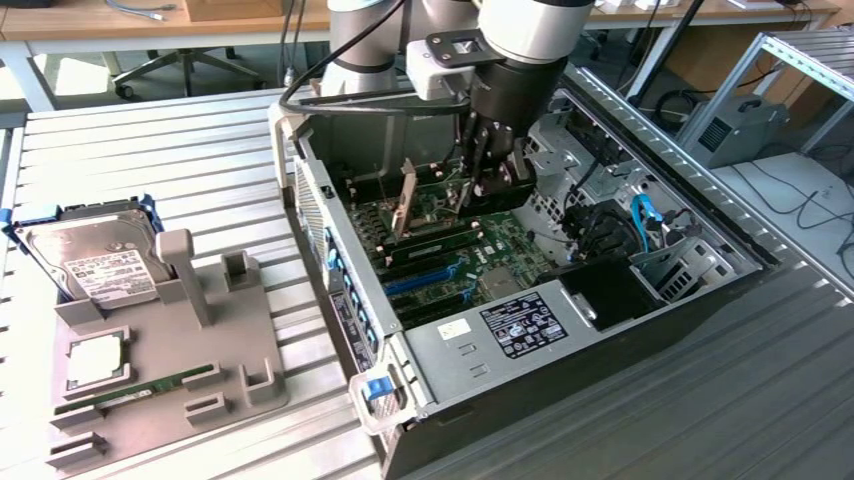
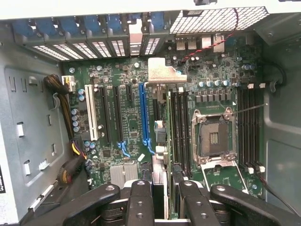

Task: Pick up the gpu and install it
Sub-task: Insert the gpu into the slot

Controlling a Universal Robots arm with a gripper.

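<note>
— One slatted metal table (image 1: 160, 140) carries everything, right? What's biggest on it?

— An open computer case (image 1: 534, 350), lying on its side with the gripper (image 1: 487, 170) reaching down inside it. The arm (image 1: 514, 40) comes in from above the case.

— And outside the case?

— Well apart from the gripper, toward the exterior view's left, stands a grey fixture (image 1: 200, 340). A silver hard drive (image 1: 94, 260) with a white label leans at its far end, and a narrow green memory stick (image 1: 147, 385) lies in a groove at its near end.

— What lies under the gripper?

— The green motherboard (image 2: 127, 94), directly below. In the wrist view the black fingers (image 2: 141, 202) frame it.

— Where's the gpu?

— The gpu (image 2: 168, 136) is between the fingers, seen edge-on from the wrist, with its silver end bracket (image 2: 162, 73) at the far end, toward the case's slotted rear wall. The gripper (image 2: 167, 186) is clamped on the card, which stands upright over the board.

— Over which slot?

— It hangs just beside a long blue slot (image 2: 143, 113), between that and the empty processor socket (image 2: 214, 136). Whether its lower edge touches a slot I cannot tell.
</note>
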